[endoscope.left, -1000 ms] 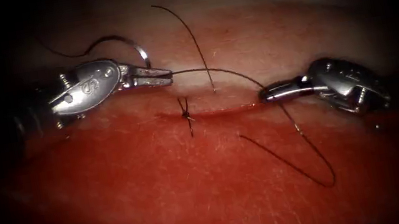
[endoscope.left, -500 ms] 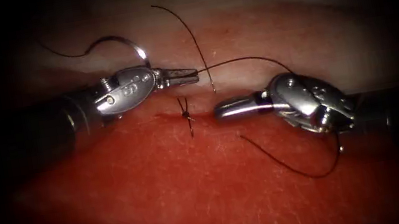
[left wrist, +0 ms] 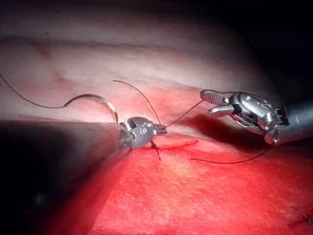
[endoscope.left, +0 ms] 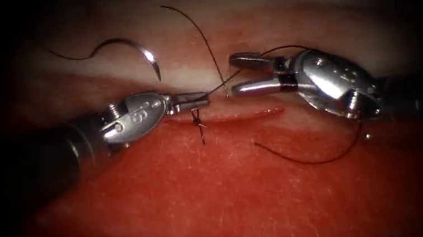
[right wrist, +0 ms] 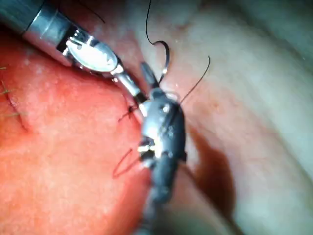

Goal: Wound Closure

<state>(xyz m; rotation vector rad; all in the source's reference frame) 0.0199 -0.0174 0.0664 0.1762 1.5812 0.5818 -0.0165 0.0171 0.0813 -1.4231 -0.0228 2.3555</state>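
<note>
Left tool [endoscope.left: 203, 100]: jaws clamped on thread [endoscope.left: 217, 85] just above knot [endoscope.left: 196, 119] on cut [endoscope.left: 245, 115]. Right tool [endoscope.left: 236, 75]: jaws apart, holding nothing, thread seemingly passing between them. Needle [endoscope.left: 139, 49]: curved steel, loose on pale tissue [endoscope.left: 224, 201] at upper left, not in tissue, its tip close beside the left tool. Thread: thin, dark, looping behind right tool onto red wet surface.

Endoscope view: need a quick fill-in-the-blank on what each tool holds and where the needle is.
1. The left tool has its jaws shut on the ____.
2. The right tool has its jaws ____ and holds nothing.
3. The needle lies loose on the tissue, held by ____ tool.
4. A tied knot sits on the cut, just below the ____ tool's jaws.

Missing words: thread; open; neither; left
</note>
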